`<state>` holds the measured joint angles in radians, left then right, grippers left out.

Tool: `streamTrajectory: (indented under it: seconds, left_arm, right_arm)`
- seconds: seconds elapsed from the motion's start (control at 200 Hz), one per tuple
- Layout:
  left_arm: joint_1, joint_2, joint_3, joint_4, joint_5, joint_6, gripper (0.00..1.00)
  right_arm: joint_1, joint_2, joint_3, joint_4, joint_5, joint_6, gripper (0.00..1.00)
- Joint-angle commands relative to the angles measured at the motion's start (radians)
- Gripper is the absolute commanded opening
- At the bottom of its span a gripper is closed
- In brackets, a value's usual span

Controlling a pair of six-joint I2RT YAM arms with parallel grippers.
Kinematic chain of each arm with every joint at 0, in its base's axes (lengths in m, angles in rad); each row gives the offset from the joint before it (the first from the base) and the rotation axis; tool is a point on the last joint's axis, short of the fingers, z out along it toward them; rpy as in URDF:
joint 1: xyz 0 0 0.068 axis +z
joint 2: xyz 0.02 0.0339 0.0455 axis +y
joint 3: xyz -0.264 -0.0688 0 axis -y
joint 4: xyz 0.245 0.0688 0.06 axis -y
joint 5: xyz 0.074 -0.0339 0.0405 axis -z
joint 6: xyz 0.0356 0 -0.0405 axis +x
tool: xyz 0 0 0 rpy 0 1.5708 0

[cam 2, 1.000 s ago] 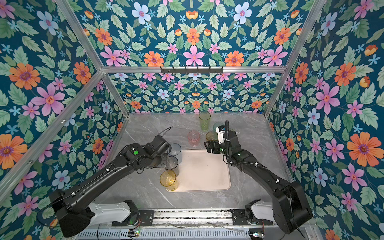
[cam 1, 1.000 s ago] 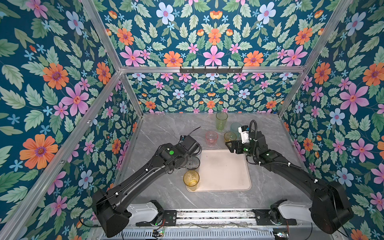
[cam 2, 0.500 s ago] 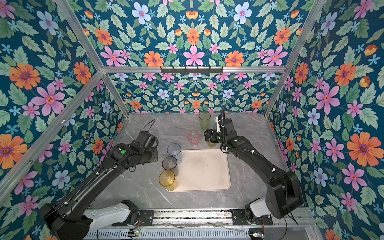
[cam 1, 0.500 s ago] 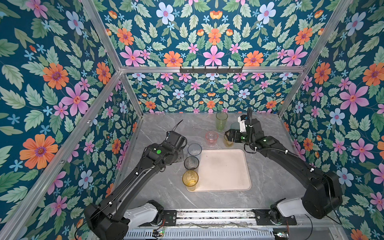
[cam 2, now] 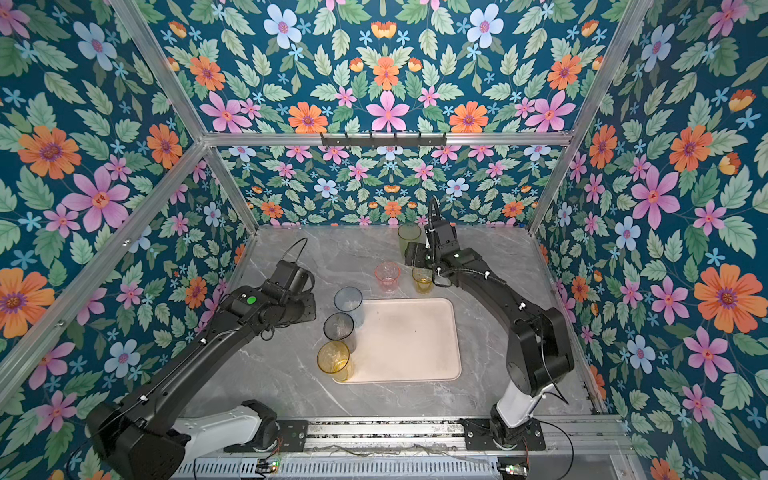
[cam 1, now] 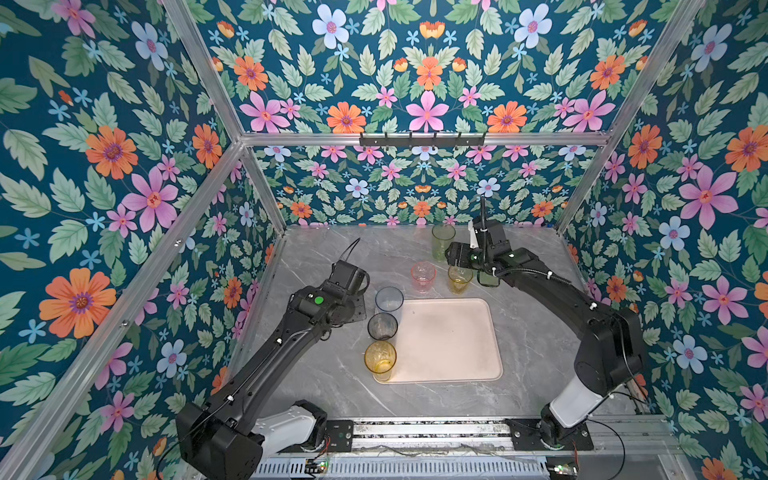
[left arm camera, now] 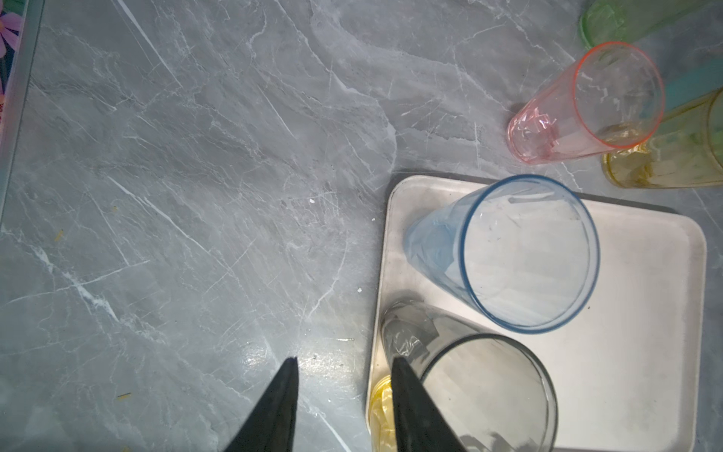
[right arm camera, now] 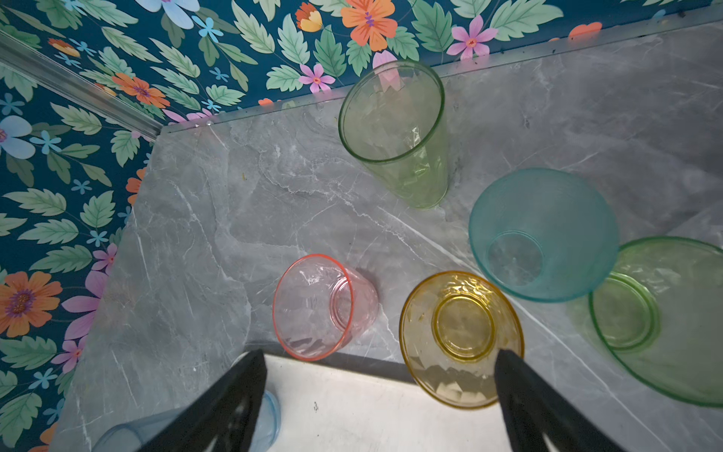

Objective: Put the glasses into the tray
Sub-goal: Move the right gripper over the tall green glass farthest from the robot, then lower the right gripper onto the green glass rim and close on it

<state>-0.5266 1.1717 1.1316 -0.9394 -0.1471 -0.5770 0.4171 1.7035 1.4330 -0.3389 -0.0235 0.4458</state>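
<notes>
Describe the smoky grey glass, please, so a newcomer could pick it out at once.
Find the pale pink tray in the middle of the grey table. Three tall tumblers line its left edge in both top views. The grey glass is the middle one, between the pale blue tumbler and the amber tumbler, and the only dark, smoky one.

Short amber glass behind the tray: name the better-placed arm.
Right. The right gripper hangs open over the short amber glass; the left gripper hovers off to the left of the tray.
</notes>
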Motion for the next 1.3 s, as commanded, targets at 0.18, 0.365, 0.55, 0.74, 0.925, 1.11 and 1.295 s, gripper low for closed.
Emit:
streamTrajectory:
  seconds: [0.18,0.365,0.55,0.74,0.925,1.11,1.295]
  left_arm:
    - [0.028,-0.021,-0.023,0.031,0.016,0.021,0.43]
    - [0.033,-0.014,-0.023,0.040,0.022,0.028,0.43]
    - [0.036,-0.005,-0.030,0.050,0.030,0.032,0.43]
    - [0.037,0.000,-0.033,0.056,0.034,0.032,0.43]
    - [0.037,-0.001,-0.036,0.059,0.038,0.031,0.43]
    - [0.037,-0.006,-0.047,0.058,0.044,0.029,0.43]
    - [0.037,-0.011,-0.049,0.059,0.046,0.029,0.43]
  right_arm:
    - [-0.031,0.120,0.141,-0.043,0.005,0.028,0.92]
    - [-0.054,0.210,0.268,-0.088,0.021,0.025,0.93]
    - [-0.066,0.309,0.410,-0.134,0.037,0.009,0.92]
    - [-0.070,0.417,0.554,-0.196,0.056,0.002,0.90]
    - [-0.074,0.541,0.727,-0.299,0.077,0.002,0.88]
    - [-0.075,0.623,0.845,-0.359,0.076,0.001,0.83]
    - [-0.079,0.660,0.884,-0.364,0.066,-0.002,0.70]
